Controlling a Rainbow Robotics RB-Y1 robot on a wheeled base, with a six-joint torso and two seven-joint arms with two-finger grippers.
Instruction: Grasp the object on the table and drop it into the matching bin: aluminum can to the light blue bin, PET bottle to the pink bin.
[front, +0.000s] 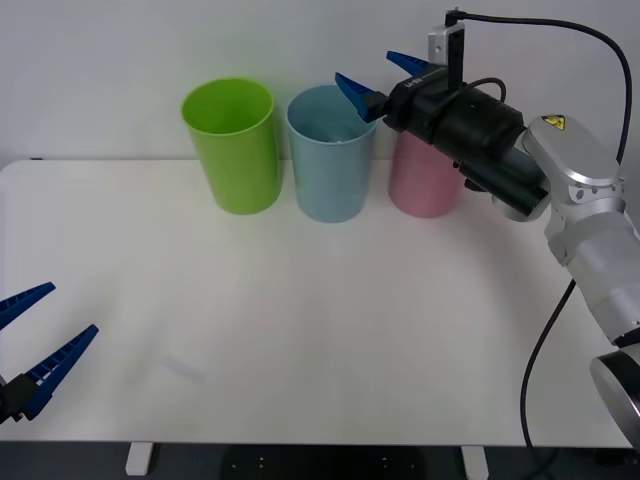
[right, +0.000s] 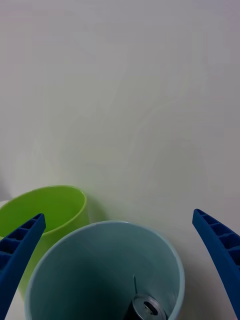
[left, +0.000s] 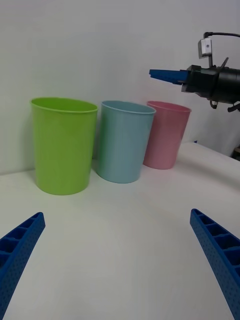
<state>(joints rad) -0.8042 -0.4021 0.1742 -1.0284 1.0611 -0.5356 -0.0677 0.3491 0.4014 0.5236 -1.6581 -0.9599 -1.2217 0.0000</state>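
I see the aluminum can lying at the bottom of the light blue bin, its silver top with the pull-tab opening facing up in the right wrist view. The light blue bin stands upright near the far edge of the counter, in the middle of a row of three: the lime green bin just beside it on the left, the pink bin just beside it on the right. The right gripper hangs above the rim of the light blue bin, its blue ribbed fingers spread apart and released, holding nothing; the arm behind it crosses in front of the pink bin's top. The left gripper is parked well above the near left corner of the counter, well apart from the bins, its fingers likewise spread and empty.
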